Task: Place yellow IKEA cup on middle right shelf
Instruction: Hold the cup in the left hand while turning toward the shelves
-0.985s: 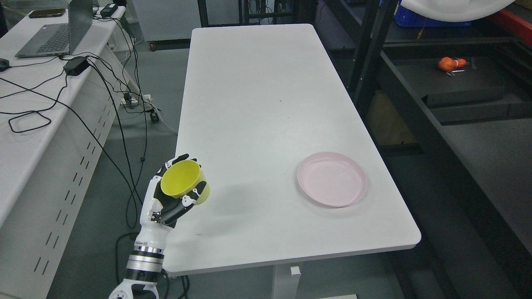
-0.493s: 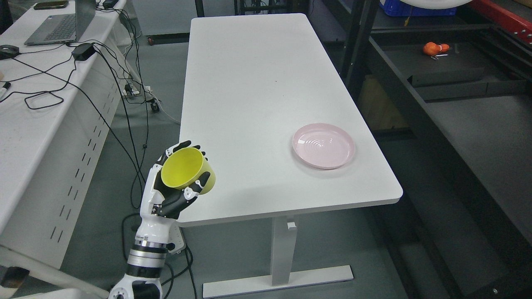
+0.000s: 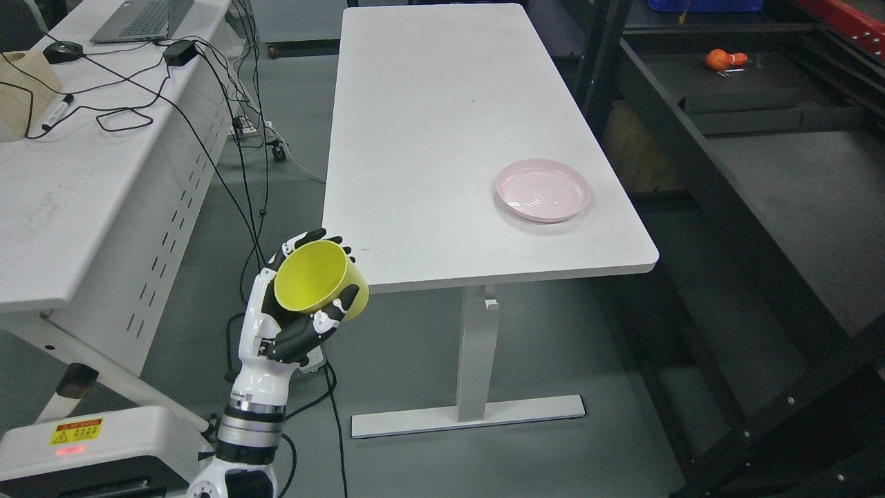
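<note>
While the left hand (image 3: 294, 315) grips it, the yellow cup (image 3: 319, 285) shows a bare inside, nothing in it. Pink plate (image 3: 543, 190) sits flat on the white table (image 3: 442, 117), near the right edge, also holding nothing. Cup is held in the air off the table's near left corner, above the grey floor, well apart from the plate. Cup is tilted: mouth faces up and toward the camera, a bit left; its axis runs from the rim at upper left down to the base at lower right. Fingers (image 3: 342, 304) are curled around the cup wall, thumb side across the front, other fingertips showing past the far rim. Forearm rises near upright from the bottom edge, left of middle, palm toward the cup. Dark shelving (image 3: 767, 173) stands at right, with an orange thing (image 3: 722, 59) on it far back.
</note>
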Robot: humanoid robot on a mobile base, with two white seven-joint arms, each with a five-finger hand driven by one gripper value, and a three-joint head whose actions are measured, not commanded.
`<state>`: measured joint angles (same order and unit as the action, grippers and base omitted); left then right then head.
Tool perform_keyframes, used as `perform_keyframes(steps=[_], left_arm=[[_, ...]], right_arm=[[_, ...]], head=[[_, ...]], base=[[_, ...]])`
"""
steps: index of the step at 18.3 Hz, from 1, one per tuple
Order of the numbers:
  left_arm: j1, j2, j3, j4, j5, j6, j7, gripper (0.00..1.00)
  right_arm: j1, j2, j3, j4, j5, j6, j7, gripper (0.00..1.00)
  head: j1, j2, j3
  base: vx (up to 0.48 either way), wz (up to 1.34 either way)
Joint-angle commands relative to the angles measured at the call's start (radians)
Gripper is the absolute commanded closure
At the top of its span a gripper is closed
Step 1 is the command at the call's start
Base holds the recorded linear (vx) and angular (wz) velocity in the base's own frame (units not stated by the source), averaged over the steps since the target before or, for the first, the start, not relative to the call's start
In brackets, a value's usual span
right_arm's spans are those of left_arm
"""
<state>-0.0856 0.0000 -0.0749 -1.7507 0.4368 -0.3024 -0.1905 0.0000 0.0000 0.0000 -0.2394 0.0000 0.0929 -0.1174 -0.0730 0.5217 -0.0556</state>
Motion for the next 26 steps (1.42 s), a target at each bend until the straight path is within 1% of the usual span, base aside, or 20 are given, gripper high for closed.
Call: perform_keyframes(steps=[1, 8, 15, 21, 26], left_arm=[[0.000, 0.017, -0.043, -0.021, 0.000, -0.001, 0.000, 0.99], [0.000, 0.017, -0.062, -0.021, 0.003, -0.015, 0.000, 0.99], [0.000, 0.017, -0.114, -0.019, 0.010, -0.027, 0.000, 0.99], [0.001, 0.017, -0.125, -0.018, 0.019, -0.037, 0.000, 0.99], [0.001, 0.017, -0.132, -0.018, 0.020, -0.037, 0.000, 0.99]], right_arm=[[0.014, -0.017, 0.017, 0.000, -0.025, 0.001, 0.001, 0.01], [0.014, -0.017, 0.017, 0.000, -0.025, 0.001, 0.001, 0.01], [0.014, -0.017, 0.017, 0.000, -0.025, 0.001, 0.001, 0.01], [0.014, -0.017, 0.017, -0.001, -0.025, 0.001, 0.001, 0.01], [0.014, -0.017, 0.017, 0.000, -0.025, 0.001, 0.001, 0.01]], head=[[0.0000, 0.000, 0.000], [0.0000, 0.000, 0.000], [0.0000, 0.000, 0.000], [0.0000, 0.000, 0.000], [0.0000, 0.000, 0.000]], base=[[-0.281, -0.16], [-0.227, -0.38], [-0.192, -0.77], [-0.078, -0.99], [0.027, -0.72]])
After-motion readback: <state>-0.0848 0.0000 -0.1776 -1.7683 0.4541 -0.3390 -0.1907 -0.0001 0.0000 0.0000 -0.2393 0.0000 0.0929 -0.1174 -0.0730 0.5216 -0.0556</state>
